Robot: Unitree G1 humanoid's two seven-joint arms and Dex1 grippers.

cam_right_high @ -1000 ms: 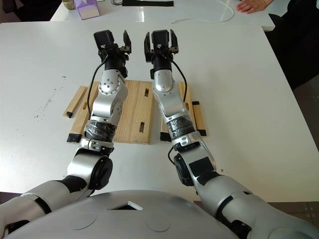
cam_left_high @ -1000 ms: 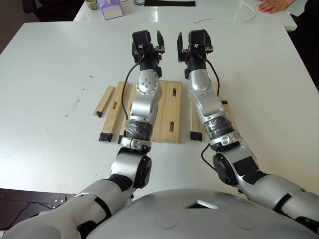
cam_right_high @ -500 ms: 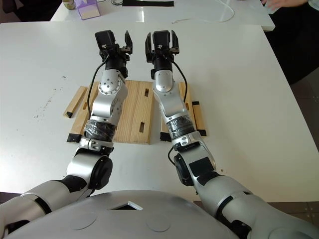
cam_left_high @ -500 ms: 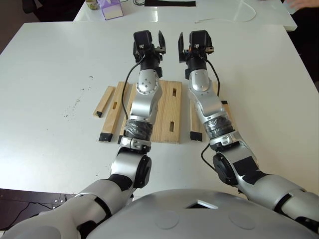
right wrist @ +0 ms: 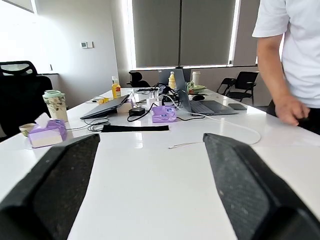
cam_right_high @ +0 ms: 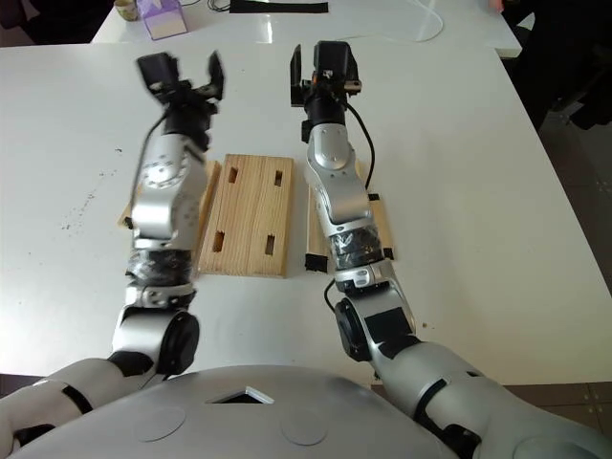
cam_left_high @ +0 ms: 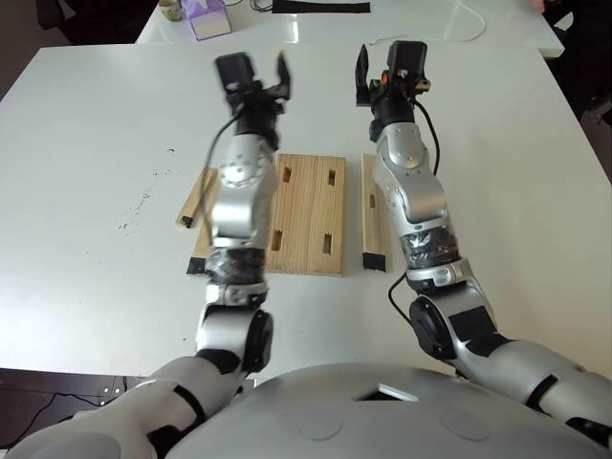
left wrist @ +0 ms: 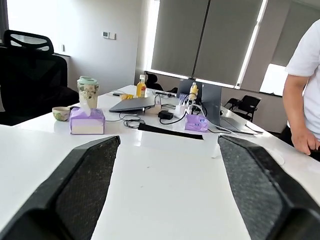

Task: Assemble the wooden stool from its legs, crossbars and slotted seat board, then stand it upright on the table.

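Note:
The slotted seat board (cam_left_high: 306, 212) lies flat on the white table (cam_left_high: 96, 124), its four slots showing. Wooden legs and crossbars with black ends lie flat on either side: some at its left (cam_left_high: 197, 198), partly under my left arm, and some at its right (cam_left_high: 371, 212) under my right arm. My left gripper (cam_left_high: 256, 75) hangs open above the table beyond the board's far left corner, holding nothing. My right gripper (cam_left_high: 392, 65) is open and empty too, beyond the far right corner. Each wrist view looks out between spread black fingers (left wrist: 85, 185) (right wrist: 55, 190).
A second table stands behind this one, carrying a purple tissue box (cam_left_high: 207, 16), a black strip (cam_left_high: 320, 7) and a white cable (cam_left_high: 459, 29). A person stands at its right end (right wrist: 295, 60). Bare tabletop spreads to the left, right and far side of the parts.
My left arm has swung to the left off the seat board, uncovering it. My right arm has shifted slightly right and farther out. Both grippers stay open.

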